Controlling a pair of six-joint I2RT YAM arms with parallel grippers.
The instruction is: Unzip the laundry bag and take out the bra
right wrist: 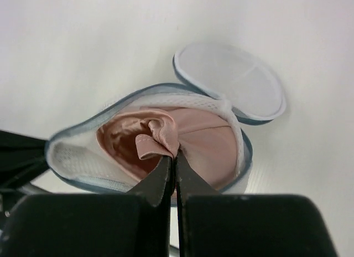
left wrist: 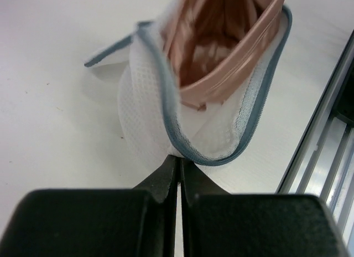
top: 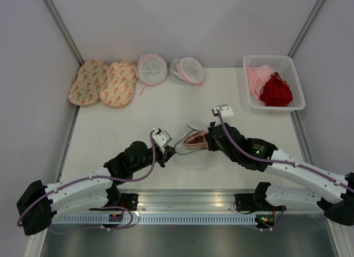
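The bag (right wrist: 66,154) hangs unzipped above the table (top: 110,124), at the centre of the top view between the two arms. Its round lid (right wrist: 232,82) is flipped back and hangs off the table at the upper right of the right wrist view, joined to the bag at one edge. The bra (right wrist: 207,140), shiny beige-pink, sits bunched inside the open bag and fills its mouth. The left claw (left wrist: 178,162) is closed on the bag's grey zip rim (left wrist: 166,113), pinching it at the bottom of the opening. The right claw (right wrist: 172,162) is closed on a folded band of the bra at the bag's mouth. Along the table's far edge, two patterned pads (top: 102,83) lie at the upper left, and two pink-trimmed mesh pouches (top: 151,67) sit just right of them. At the upper right a white basket (top: 293,74) holds a red garment (top: 275,91) and a pale pink cloth (top: 256,80).
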